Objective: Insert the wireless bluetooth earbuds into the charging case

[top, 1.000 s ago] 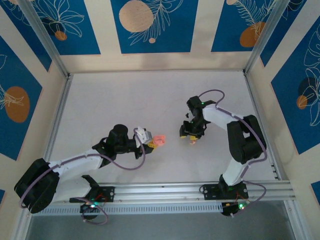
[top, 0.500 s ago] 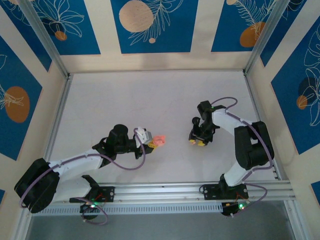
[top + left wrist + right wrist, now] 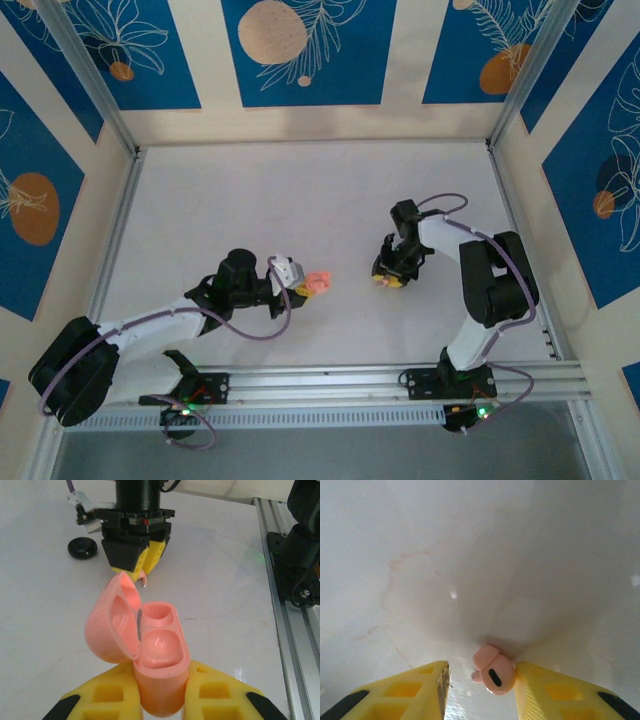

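The pink charging case has its lid swung open to the left and two empty wells showing. My left gripper is shut on its lower body and holds it well above the table. One earbud, pink with a black slot, lies on the table between the yellow fingers of my right gripper. It rests against the right finger, with a gap to the left one, so the jaws stand open around it. Seen from the left wrist, the right gripper points down at the table just beyond the case.
A small black rounded object lies on the white table beside the right gripper. An aluminium rail runs along the near edge and patterned walls enclose the table. The two grippers are about a hand's width apart.
The right gripper shifted right, then slightly back left, and came down around the earbud while its jaws narrowed. The left arm and the case have not moved.
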Robot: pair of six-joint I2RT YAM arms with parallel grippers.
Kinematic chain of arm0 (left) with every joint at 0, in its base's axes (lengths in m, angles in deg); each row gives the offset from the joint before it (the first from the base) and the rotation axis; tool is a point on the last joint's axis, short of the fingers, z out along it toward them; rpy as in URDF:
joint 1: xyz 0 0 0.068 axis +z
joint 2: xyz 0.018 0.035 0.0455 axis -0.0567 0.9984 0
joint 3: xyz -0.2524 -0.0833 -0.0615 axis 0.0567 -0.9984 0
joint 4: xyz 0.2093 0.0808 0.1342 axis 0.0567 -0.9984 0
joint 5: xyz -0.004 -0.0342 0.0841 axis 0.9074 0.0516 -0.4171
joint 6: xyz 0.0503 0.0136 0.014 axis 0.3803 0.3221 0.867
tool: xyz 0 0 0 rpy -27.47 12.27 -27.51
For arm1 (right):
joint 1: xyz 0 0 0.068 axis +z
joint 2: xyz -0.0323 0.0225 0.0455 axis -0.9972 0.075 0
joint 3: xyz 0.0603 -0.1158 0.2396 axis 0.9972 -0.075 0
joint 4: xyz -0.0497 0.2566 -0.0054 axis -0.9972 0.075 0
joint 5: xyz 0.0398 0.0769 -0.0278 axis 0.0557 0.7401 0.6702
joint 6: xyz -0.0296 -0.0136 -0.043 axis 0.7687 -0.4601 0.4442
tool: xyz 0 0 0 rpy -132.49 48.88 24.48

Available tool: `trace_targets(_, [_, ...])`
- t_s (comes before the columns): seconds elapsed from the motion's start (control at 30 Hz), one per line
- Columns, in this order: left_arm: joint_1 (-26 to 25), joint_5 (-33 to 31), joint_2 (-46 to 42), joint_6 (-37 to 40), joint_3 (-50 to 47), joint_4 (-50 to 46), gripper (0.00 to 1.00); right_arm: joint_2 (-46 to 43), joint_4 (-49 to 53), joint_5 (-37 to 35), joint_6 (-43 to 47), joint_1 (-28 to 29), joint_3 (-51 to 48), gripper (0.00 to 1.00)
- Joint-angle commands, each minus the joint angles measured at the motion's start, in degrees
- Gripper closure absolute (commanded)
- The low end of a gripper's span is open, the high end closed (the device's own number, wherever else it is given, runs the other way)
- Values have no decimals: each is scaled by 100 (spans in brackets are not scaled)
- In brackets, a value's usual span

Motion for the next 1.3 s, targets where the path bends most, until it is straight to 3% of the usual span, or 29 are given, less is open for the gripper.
trace_targets(0.0, [60,-33,-101,120,44,-65,86,105,-88,99,127,57,259,60])
trace_targets(0.43, [58,-60,-131,140,27,-101,86,260,403,-364,358,214,427,60])
trace_targets(0.8, [60,-103,-188,159,36,-186,86,563,468,-786,393,392,633,67])
trace_targets(1.27, [59,-110,-124,203,79,-241,86,326,236,-887,550,444,505,76])
